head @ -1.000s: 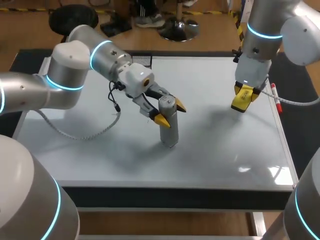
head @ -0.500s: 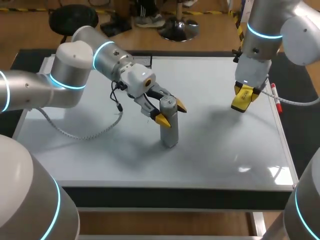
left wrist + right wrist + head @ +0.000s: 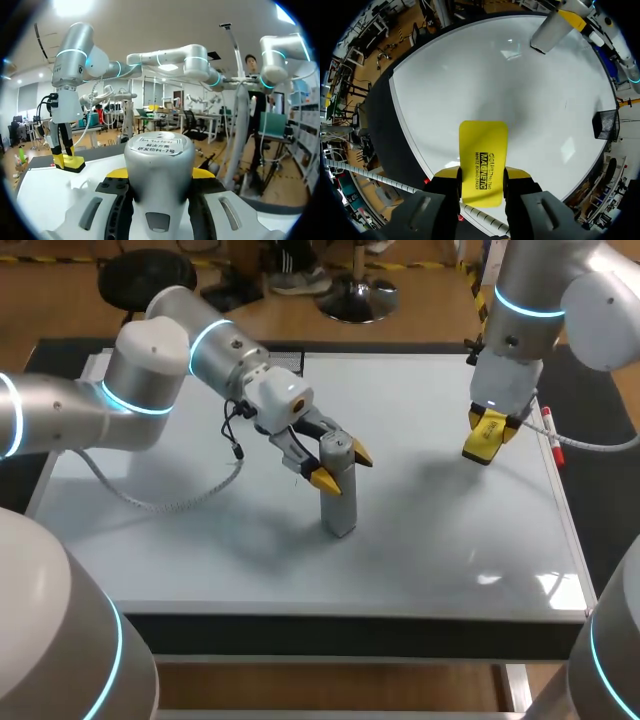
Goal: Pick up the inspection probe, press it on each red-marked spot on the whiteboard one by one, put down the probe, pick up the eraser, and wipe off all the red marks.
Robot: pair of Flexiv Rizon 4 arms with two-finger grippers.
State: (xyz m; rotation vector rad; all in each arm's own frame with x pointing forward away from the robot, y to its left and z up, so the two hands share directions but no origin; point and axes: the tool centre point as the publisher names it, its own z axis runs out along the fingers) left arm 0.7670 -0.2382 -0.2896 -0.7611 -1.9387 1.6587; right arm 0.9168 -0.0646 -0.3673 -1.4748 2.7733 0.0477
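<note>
The inspection probe [image 3: 338, 495], a grey metal cylinder, stands almost upright in the middle of the whiteboard [image 3: 200, 530]. My left gripper [image 3: 341, 466] is shut on its upper part. In the left wrist view the probe [image 3: 159, 165] fills the space between the yellow fingertips [image 3: 118, 173]. Whether its lower end touches the board I cannot tell. My right gripper [image 3: 487, 430] hangs over the board's right side, shut on the yellow eraser [image 3: 482, 443]. The eraser [image 3: 482, 160] sticks out ahead of the fingers, above the board. No red marks show on the white surface.
A red-capped marker [image 3: 550, 432] lies along the whiteboard's right edge, close to my right gripper. A black mesh holder [image 3: 286, 360] sits at the board's far edge. A loose cable [image 3: 160, 508] from my left arm trails over the board's left half.
My left arm's elbow and upper links have shifted slightly to the right. The probe, the eraser and both grippers stay where they were.
</note>
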